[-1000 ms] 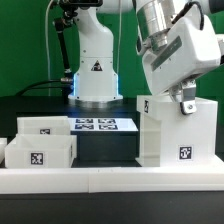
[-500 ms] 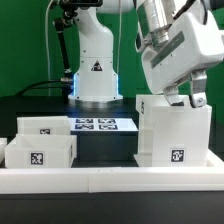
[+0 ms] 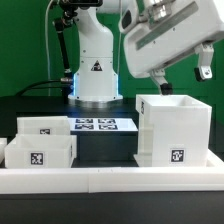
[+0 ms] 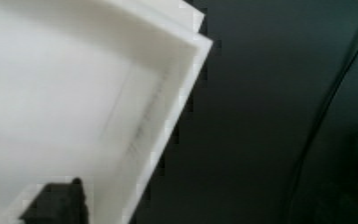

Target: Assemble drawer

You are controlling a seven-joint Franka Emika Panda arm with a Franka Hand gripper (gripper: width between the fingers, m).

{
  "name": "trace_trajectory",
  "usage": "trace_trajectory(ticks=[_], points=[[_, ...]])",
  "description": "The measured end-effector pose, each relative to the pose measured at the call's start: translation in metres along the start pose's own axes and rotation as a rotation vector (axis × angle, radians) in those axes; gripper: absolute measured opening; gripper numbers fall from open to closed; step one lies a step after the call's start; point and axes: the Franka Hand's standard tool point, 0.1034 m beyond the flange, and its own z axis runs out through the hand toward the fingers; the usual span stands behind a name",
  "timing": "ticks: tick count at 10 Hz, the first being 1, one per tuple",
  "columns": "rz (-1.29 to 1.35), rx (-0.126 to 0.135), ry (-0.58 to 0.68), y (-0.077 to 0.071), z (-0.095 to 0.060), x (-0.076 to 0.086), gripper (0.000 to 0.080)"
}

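fingers hang apart above the shell

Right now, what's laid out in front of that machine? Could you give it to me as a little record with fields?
large shell: white, open at the top, upright at the exterior view's right, tag low on its front
front tray: small, white, open-top, tagged, at the exterior view's left
back tray: same kind, just behind the front tray
marker board: lying flat, between the trays and the shell
border rail: low, white, along the front
jaws: apart, holding nothing, in the air above the large shell
arm's base: at the back
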Motion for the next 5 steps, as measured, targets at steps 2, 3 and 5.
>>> trace_trajectory(ticks=[2, 3, 5], points=[[-0.048, -0.003, -0.001, 0.0013, -0.0008, -0.0009, 0.0649], [-0.069, -0.005, -0.001, 0.0019, -0.0002, -0.0009, 0.0649], [-0.146, -0.016, -0.008, 0.0037, 0.0001, -0.0006, 0.0649]])
